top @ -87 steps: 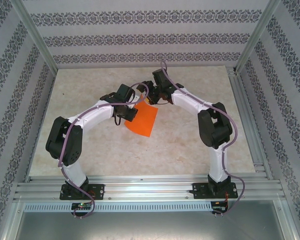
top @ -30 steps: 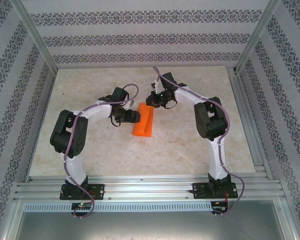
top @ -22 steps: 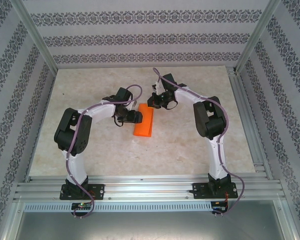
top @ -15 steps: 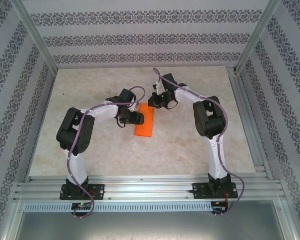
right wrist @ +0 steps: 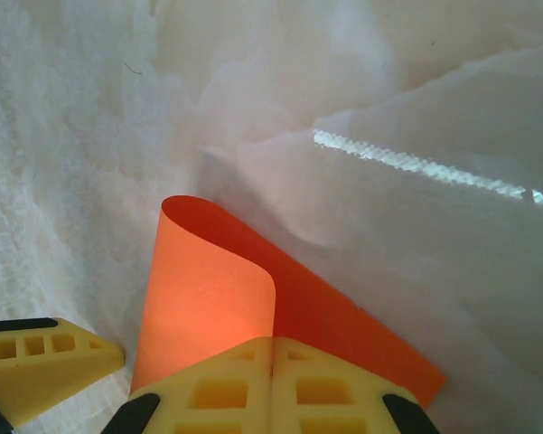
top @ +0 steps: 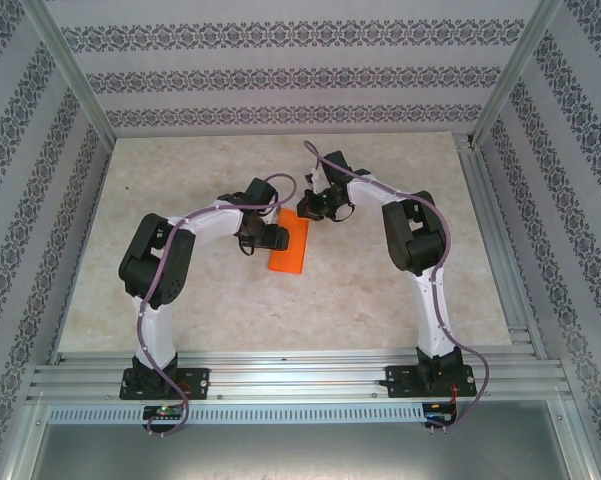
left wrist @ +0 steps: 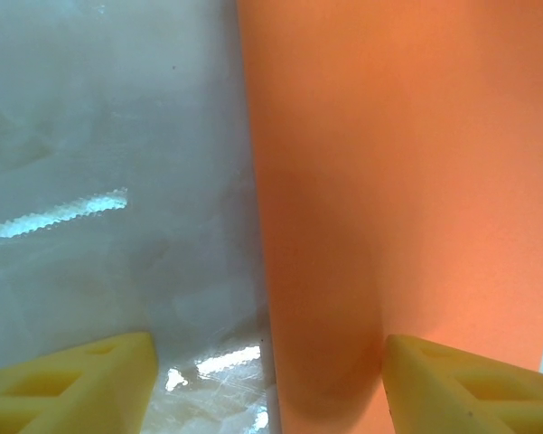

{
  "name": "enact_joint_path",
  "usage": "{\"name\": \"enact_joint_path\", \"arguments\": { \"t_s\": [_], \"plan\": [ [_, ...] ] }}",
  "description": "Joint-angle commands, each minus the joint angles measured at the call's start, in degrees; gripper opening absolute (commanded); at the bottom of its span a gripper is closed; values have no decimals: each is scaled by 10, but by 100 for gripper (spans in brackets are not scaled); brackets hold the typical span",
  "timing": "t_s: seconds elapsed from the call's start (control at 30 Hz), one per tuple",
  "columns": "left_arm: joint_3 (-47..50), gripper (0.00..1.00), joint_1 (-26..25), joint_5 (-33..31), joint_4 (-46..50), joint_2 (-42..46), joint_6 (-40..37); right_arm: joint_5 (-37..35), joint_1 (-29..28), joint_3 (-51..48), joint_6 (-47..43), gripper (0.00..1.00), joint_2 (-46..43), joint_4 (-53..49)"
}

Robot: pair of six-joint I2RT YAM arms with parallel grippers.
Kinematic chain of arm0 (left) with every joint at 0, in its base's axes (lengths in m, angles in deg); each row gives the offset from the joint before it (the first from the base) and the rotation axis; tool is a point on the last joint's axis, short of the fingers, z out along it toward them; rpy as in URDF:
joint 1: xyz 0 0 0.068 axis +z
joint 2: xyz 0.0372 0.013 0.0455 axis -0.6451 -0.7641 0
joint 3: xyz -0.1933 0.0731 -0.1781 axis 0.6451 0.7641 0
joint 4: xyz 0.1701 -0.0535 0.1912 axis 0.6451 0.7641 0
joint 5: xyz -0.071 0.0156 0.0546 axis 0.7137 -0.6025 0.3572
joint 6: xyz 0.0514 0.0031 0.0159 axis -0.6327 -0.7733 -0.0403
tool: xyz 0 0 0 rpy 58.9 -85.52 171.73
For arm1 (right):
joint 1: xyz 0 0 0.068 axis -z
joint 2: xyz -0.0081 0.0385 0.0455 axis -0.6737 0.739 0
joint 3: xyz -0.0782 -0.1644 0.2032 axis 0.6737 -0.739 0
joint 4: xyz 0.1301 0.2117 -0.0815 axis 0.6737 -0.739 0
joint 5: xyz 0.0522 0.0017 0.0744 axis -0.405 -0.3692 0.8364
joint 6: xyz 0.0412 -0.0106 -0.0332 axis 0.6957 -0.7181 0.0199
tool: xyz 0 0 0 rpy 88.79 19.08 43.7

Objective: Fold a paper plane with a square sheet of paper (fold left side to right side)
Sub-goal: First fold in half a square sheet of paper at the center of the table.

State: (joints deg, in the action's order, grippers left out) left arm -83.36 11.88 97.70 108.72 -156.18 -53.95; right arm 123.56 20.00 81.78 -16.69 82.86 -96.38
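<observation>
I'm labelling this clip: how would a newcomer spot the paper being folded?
Find the pale marble table. At its middle, between the left arm and the right arm, lies the paper, a narrow folded strip. It alone is bright orange.

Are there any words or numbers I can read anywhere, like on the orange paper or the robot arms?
None. The paper is plain orange, the walls carry only a flower pattern, and the arms and yellow fingers show no letters or numbers.

The square sheet of paper (right wrist: pixel 208 307) has its near end hidden behind the right gripper (right wrist: pixel 271 362).
</observation>
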Motion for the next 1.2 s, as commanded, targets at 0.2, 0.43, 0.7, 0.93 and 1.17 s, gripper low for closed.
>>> {"name": "enact_joint_path", "arguments": {
  "t_s": [0.2, 0.43, 0.7, 0.93, 1.17],
  "plan": [
    [-18, 69, -26, -42, 41, -36, 2, -13, 9, 14, -14, 1, 11, -5],
    [-34, 70, -40, -57, 55, -51, 0, -15, 11, 16, -18, 2, 12, -7],
    [-46, 70, -49, -77, 68, -63, 0, -13, 12, 25, -24, 3, 21, -19],
    [-47, 68, -52, -86, 72, -72, -1, -14, 12, 24, -23, 4, 26, -18],
    [-44, 68, -63, -101, 80, -83, 2, -15, 11, 23, -24, 7, 26, -19]
  ]
}}
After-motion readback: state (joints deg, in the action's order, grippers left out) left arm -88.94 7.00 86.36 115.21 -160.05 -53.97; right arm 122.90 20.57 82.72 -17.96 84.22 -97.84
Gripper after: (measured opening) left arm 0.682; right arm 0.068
